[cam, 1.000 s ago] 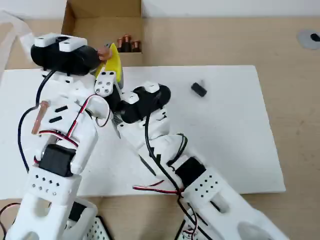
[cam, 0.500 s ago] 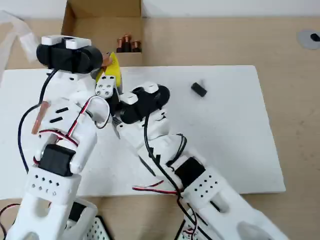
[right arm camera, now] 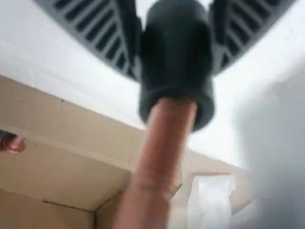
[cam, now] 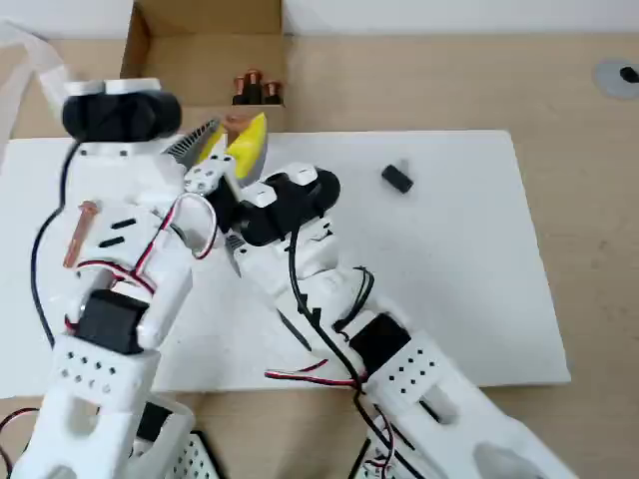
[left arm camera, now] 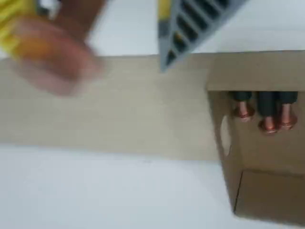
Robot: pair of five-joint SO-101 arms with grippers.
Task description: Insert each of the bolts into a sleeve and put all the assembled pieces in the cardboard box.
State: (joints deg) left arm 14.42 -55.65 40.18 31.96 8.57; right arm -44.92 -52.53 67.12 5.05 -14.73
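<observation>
Wooden worktop carried a white foam board; near the brown cardboard box at upper left, the right gripper had its fingers clamped on a black cylindrical sleeve with a copper bolt seated inside, apparently ready for boxing.

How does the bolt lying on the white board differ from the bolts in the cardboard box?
The loose bolt lies bare on the white board, with no sleeve; the boxed bolts each sit in a black sleeve. The loose bolt is alone; the boxed bolts are three, side by side in the cardboard box. All are copper-coloured.
</observation>
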